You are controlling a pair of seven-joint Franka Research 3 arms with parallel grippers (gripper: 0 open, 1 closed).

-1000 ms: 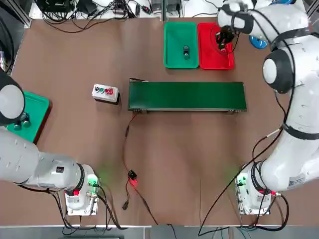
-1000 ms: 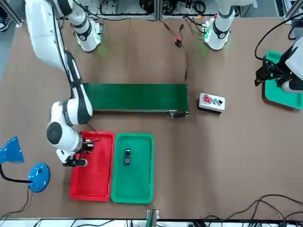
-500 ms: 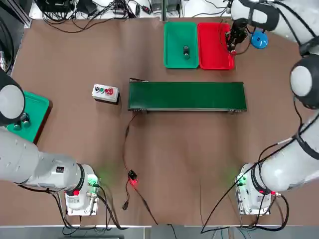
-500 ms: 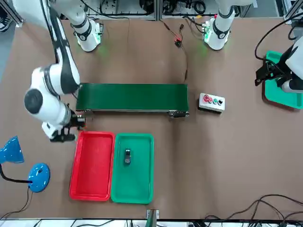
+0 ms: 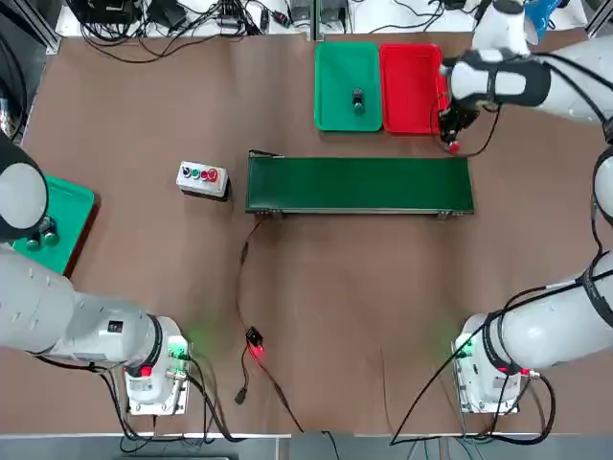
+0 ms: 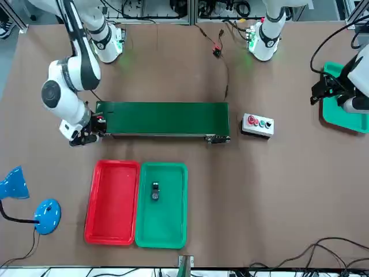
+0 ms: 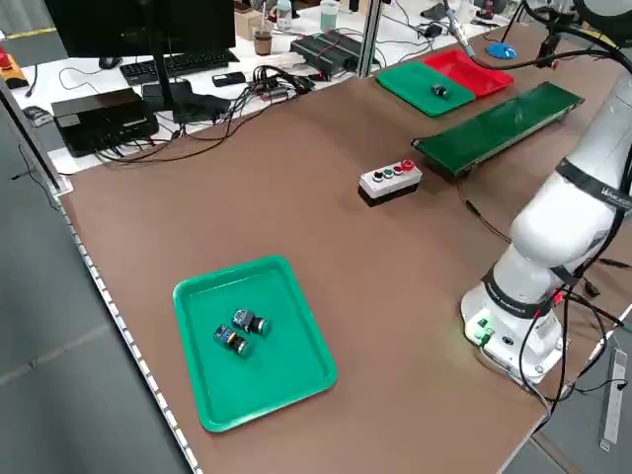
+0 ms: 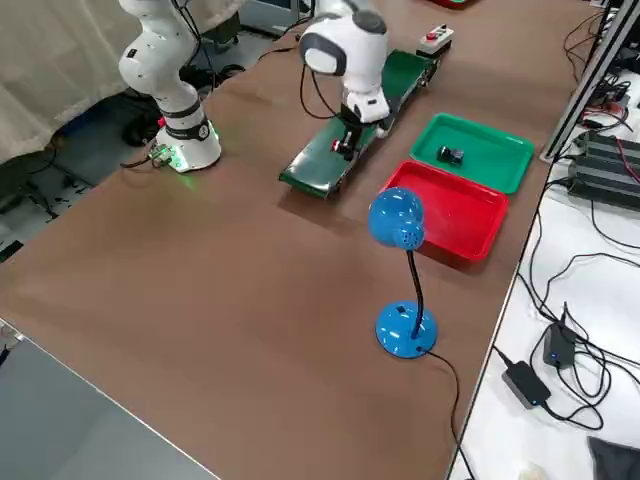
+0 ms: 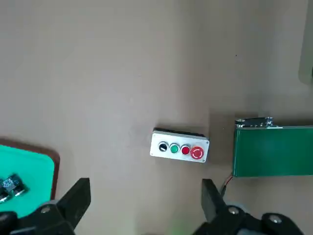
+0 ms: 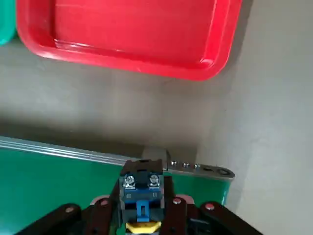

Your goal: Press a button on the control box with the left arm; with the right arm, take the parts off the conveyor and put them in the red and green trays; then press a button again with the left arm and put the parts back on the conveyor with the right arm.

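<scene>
Hanging over the end of the conveyor [image 5: 359, 184] nearest the red tray [image 5: 412, 86], the right gripper [image 5: 452, 134] clamps a small part [image 10: 141, 198] — only its wrist camera reveals the screws, blue body and yellow tip between the closed fingers, while the overhead view shows merely a red speck. The red tray lies empty; the green tray [image 5: 347, 84] beside it holds one dark part [image 5: 358, 99]. A third green tray [image 7: 255, 341], plain in the left side view, carries two small pieces. The right arm [image 6: 72, 81] bends down over the belt's end. The left gripper [image 9: 142, 208] hangs high with fingers wide apart, well back from the control box [image 5: 202, 178] — itself just beside the conveyor's other end.
</scene>
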